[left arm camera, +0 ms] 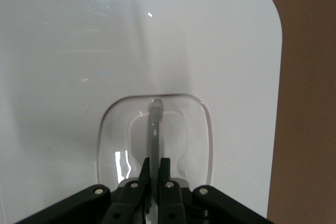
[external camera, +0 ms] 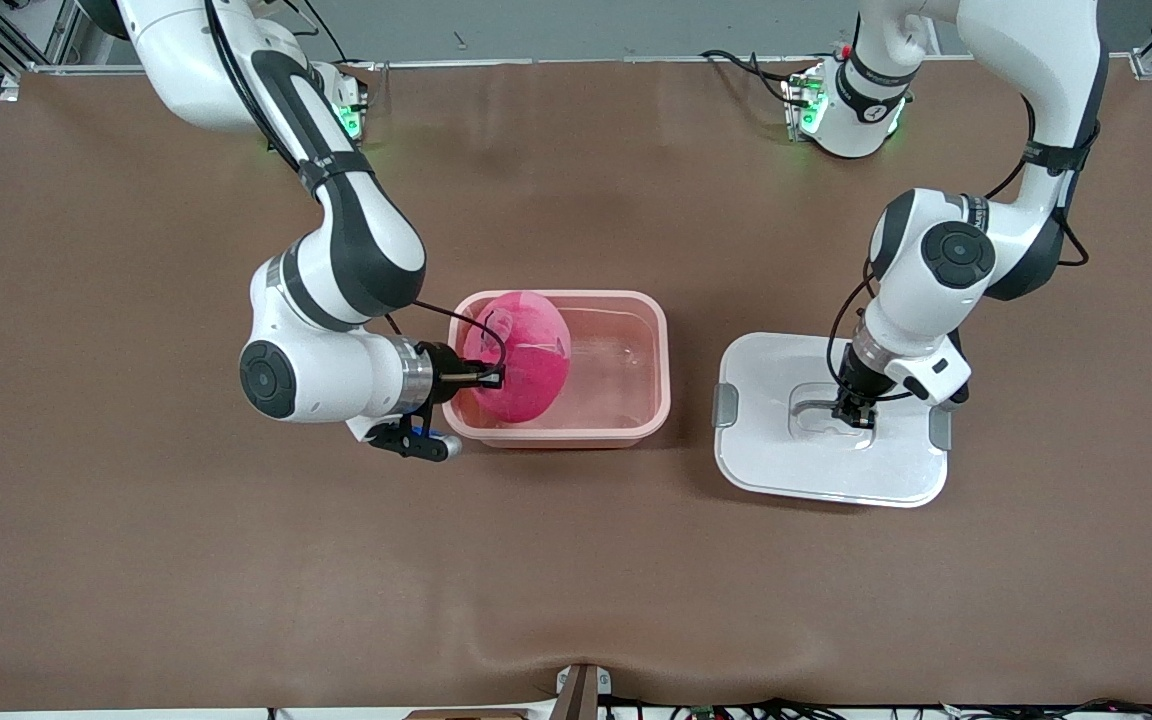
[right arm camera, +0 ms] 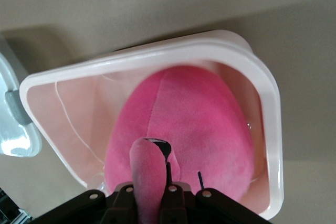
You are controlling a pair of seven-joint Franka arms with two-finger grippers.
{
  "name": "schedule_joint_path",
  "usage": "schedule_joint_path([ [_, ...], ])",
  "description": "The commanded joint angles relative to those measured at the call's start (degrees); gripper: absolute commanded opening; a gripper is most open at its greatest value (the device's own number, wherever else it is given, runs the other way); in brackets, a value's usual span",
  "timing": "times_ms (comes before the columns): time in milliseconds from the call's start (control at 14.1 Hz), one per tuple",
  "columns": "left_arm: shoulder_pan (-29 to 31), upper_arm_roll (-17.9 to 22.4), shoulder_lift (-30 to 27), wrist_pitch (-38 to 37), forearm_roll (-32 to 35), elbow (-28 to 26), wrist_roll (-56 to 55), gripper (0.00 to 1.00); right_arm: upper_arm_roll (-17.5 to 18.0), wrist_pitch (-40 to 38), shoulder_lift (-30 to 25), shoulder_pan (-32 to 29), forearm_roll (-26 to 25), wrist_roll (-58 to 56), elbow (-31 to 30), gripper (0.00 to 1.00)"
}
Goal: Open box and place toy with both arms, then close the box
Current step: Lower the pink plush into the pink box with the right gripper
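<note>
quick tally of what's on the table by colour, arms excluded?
Pink: 2 – translucent pink plastic tub, hot-pink plush toy held over it by the right claw
White: 1 – white plastic lid with grey side clips, left claw shut on its clear handle
Total: 3

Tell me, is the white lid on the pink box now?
No, the lid is held up above the table beside the open box, toward the left arm's end.

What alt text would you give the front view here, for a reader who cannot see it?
The right gripper, jaws shut on the pink toy, holds it over the open pink box. Beside the box, toward the left arm's end of the table, the left gripper grips the handle of the white lid, holding it up above the table.
</note>
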Motion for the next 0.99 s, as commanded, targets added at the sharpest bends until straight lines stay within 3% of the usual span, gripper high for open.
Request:
schedule_joint_path([
  [0, 0.13, 0.11, -0.32, 0.38, 1.02, 0.24, 0.66, 0.0, 0.04, 1.29, 1.39, -0.79, 0.12, 0.23, 1.76, 0.0],
  [567, 0.57, 0.11, -0.32, 0.29, 1.02, 0.33, 2.24, 0.0, 0.04, 5.69, 3.76, 0.53, -8.4, 0.32, 1.58, 0.0],
  [921, 0.48, 0.11, -0.24, 0.29, 1.02, 0.33, 2.15, 0.0, 0.04, 10.6, 5.87, 6.49, -11.92, 1.02, 0.71, 0.0],
])
